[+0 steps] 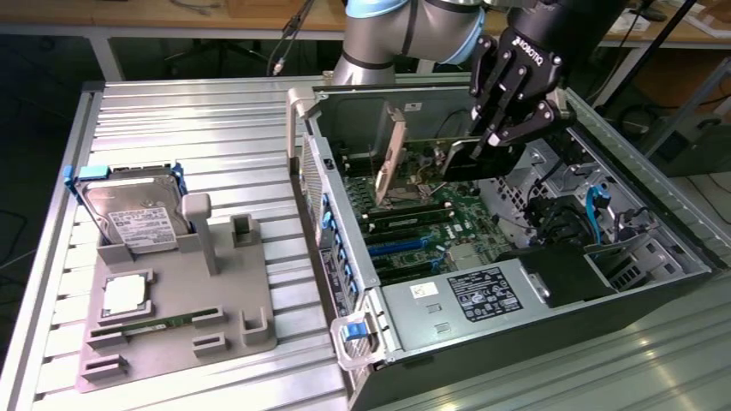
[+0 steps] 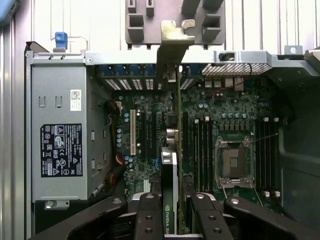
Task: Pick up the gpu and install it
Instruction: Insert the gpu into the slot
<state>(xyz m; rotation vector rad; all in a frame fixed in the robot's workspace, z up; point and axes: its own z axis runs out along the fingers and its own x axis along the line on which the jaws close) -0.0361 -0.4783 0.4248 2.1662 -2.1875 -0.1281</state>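
Exterior view: gpu (image 1: 463, 163) held inside case (image 1: 645, 287) on ribbed metal table (image 1: 194, 120).

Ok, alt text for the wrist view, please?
The gripper clamps the gpu edge-on over the motherboard of an open computer case, the card's silver bracket at the case's slotted wall. An empty processor socket and a power supply flank the card.

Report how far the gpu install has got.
Done: the thin green circuit card with silver end bracket is picked up, off the grey plastic tray. In hand: the hand grips it inside the open computer case, over the green motherboard. Left: release; seating unclear.
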